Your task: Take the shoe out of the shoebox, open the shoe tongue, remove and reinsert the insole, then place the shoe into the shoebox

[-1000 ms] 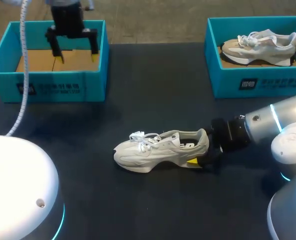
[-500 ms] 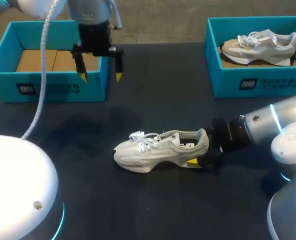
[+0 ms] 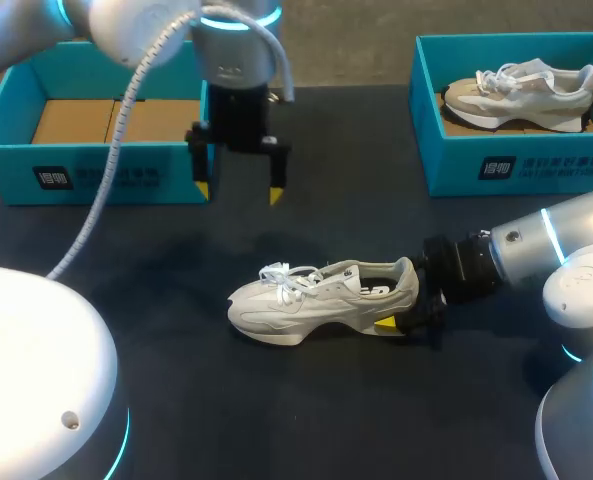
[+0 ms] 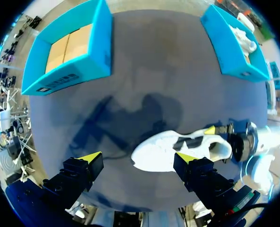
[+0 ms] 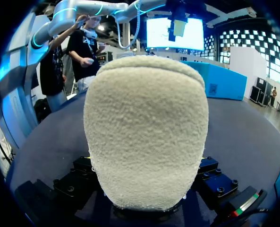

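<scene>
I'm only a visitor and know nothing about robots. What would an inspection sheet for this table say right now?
Surface: dark table, nothing spilled that I can see.
Job's things: pale shoe upright near the middle; left shoebox holds only cardboard; right shoebox holds a second shoe.
Clutter: nothing seen.
Grippers: left gripper open and holding nothing, above the table beside the left shoebox; right gripper shut on the shoe's heel.
Cables: white cable hangs along the left arm.
Surroundings: nothing seen reaching over the table.
</scene>
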